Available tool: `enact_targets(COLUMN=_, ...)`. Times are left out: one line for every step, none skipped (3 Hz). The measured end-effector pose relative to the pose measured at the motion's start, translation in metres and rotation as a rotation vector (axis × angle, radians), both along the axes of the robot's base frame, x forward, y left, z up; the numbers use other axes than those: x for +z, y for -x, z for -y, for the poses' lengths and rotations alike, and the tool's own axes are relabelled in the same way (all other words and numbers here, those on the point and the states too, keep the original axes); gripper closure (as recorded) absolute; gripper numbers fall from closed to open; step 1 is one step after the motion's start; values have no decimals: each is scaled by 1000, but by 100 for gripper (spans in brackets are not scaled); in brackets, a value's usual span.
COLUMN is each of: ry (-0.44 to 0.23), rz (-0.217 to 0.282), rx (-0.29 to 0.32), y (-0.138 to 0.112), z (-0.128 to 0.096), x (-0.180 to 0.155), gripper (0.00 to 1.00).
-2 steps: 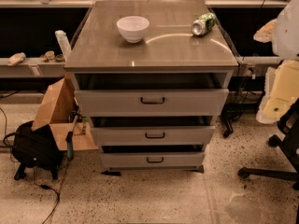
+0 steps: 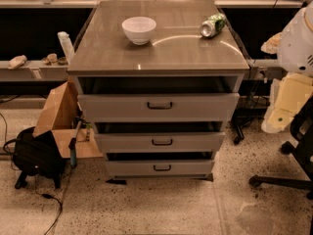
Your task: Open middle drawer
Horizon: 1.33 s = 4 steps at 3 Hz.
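The middle drawer is the pale-grey front of medium height in the grey cabinet, with a small dark bar handle at its centre. It sits between a taller top drawer and a shorter bottom drawer, and a dark gap shows above each front. My arm is at the right edge of the view, white above and cream below. My gripper hangs there, well to the right of the cabinet and apart from it, about level with the top drawer.
On the cabinet top stand a white bowl and a green can lying on its side. A cardboard box and a black bag sit on the floor at the left. An office chair base is at the right.
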<state>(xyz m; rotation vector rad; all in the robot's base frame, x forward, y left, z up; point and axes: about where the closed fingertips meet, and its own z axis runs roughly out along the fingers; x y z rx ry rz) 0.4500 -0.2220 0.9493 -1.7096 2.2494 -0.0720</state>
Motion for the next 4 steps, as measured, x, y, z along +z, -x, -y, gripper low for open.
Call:
enact_targets(ry=-16, rz=-4, rx=-13, y=-15, z=2, x=-30, gripper=0)
enact_targets(ry=-30, rz=-10, rx=-22, y=-24, z=1, x=-52, gripper=0)
enact_targets(ry=-46, rz=-62, rx=-18, y=-31, z=-1, x=-91, gripper=0)
enact_targets(ry=-46, rz=-62, rx=-18, y=-31, z=-1, x=-91, gripper=0)
